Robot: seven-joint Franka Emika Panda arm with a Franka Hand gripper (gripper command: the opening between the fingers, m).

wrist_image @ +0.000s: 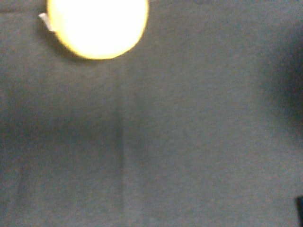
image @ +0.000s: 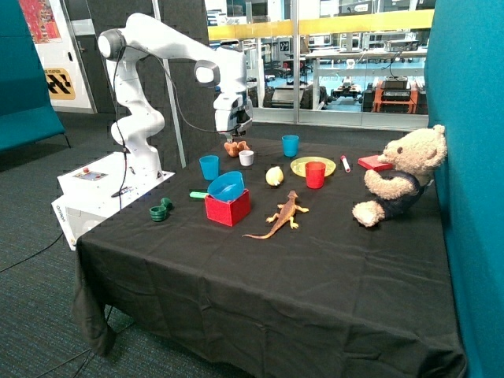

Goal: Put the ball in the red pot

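Observation:
The ball (image: pixel 273 176) is small and pale yellow. It rests on the black cloth between the red pot and a yellow plate. The red pot (image: pixel 227 208) is a square red box nearer the table's front, with a blue bowl (image: pixel 226 187) sitting tilted in its top. The gripper (image: pixel 234 132) hangs above a brown-orange lumpy object (image: pixel 235 147) at the back of the table, well behind the pot and apart from the ball. It holds nothing that I can see. In the wrist view a bright pale yellow round thing (wrist_image: pixel 97 26), probably the ball, lies on dark cloth.
Around the ball stand a small white cup (image: pixel 246 157), two blue cups (image: pixel 209 167) (image: pixel 290 146), a yellow plate (image: pixel 301 167) and a round red cup (image: pixel 315 175). An orange toy lizard (image: pixel 282 214), a teddy bear (image: pixel 400 177) and green rings (image: pixel 161 210) also lie on the table.

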